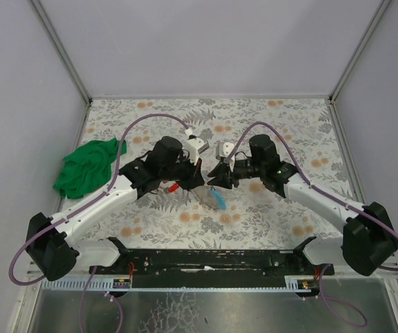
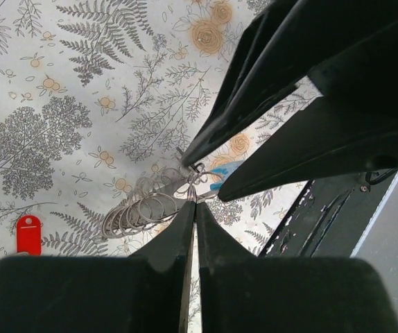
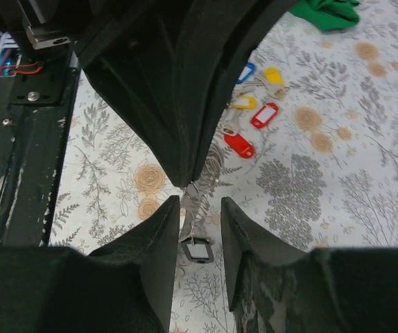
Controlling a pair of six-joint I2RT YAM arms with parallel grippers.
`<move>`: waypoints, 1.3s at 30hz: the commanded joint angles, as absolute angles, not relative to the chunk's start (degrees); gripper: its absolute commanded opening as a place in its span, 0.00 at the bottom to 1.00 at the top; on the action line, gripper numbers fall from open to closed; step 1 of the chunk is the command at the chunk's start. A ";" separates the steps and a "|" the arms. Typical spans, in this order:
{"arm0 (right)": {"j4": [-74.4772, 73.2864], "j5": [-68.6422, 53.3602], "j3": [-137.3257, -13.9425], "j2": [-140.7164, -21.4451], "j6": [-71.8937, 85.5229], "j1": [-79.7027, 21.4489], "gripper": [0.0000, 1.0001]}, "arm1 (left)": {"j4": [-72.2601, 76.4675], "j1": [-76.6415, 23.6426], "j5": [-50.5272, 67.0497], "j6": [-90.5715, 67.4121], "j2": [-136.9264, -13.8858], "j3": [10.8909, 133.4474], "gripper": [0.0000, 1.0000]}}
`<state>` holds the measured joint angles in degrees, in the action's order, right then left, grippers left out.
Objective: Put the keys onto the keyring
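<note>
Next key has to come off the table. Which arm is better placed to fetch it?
Right, probably. The right claw is open, gripping nothing; the left claw is shut on the keyring and would have to drop it. The loose keys lie on the table beyond the right claw.

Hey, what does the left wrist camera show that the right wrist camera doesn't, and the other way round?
Only the left wrist view: the light-blue arc, plus a clear look at a fanned bunch of thin metal rings. Only the right wrist view: a green cloth, a blue tag, a yellow tag, and a black tag seen between the fingers of the open right end effector. Both: a red tag, the flowered tablecloth and the shut left end effector.
</note>
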<state>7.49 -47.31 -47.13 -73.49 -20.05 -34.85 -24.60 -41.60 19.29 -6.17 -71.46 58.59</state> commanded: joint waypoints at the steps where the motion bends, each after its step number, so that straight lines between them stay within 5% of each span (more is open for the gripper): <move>1: 2.28 -59.00 -52.28 -77.21 -27.55 -34.81 0.36 | -25.82 -41.84 21.90 -3.89 -71.78 61.30 0.00; 8: 1.40 -61.24 -54.32 -80.82 -28.56 -34.81 0.29 | -25.93 -41.84 23.06 -3.26 -71.79 61.74 0.00; 16: 1.14 -62.19 -55.10 -81.90 -27.03 -34.80 0.00 | -25.46 -41.84 24.42 -3.20 -72.26 61.60 0.00; 24: 16.30 -54.44 -47.44 -78.31 -11.47 -34.82 0.00 | -8.94 -41.80 18.68 -8.32 -62.72 48.91 0.27; 39: 48.98 -43.66 -29.55 -70.03 6.61 -34.80 0.00 | 41.68 -41.22 14.65 -25.74 -50.10 17.45 0.27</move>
